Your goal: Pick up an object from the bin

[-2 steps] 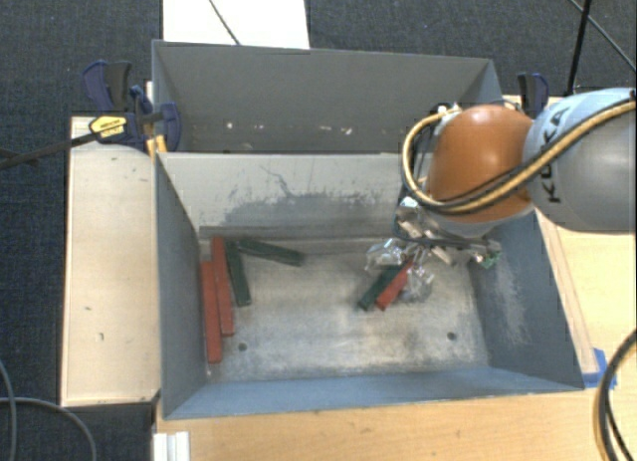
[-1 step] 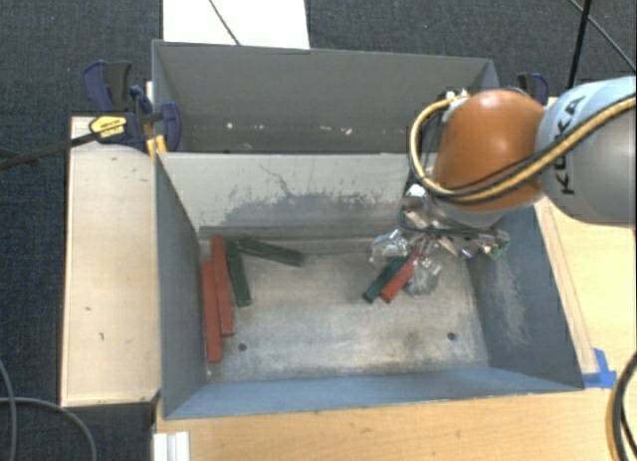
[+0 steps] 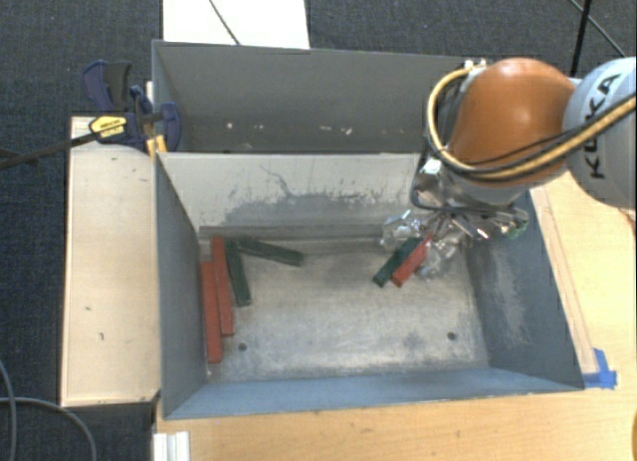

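Note:
My gripper (image 3: 416, 253) hangs over the right half of the bin, just below the orange dome. Between its fingers sit two short sticks, a red one (image 3: 407, 264) and a dark green one (image 3: 388, 270), both slanting down to the left. They appear lifted a little off the bin floor. The gripper is shut on them.
Along the bin's left wall lie two long red sticks (image 3: 215, 300) side by side. A dark green stick (image 3: 238, 274) rests beside them, and another dark green stick (image 3: 271, 251) lies across near the back wall. The arm's dome covers the bin's back right corner.

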Available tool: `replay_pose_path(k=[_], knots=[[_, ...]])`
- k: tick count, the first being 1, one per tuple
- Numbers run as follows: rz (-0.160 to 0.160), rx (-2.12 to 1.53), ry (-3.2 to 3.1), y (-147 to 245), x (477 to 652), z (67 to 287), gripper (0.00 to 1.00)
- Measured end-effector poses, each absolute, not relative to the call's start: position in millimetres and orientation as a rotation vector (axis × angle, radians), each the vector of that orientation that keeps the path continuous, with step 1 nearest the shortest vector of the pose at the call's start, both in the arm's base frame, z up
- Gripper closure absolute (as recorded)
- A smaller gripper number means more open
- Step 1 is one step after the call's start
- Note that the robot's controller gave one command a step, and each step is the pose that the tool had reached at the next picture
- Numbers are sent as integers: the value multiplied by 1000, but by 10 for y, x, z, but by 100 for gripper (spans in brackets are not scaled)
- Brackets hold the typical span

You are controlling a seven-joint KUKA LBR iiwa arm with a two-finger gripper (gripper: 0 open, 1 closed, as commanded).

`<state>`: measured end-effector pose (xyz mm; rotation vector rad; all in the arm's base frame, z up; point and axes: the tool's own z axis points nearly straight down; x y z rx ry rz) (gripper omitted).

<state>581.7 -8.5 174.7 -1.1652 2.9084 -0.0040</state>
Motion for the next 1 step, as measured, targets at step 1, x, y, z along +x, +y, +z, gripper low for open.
replay_pose_path(k=[1], knots=[[-2, -1158, 2914, -82, 5829, 1886, 100]])
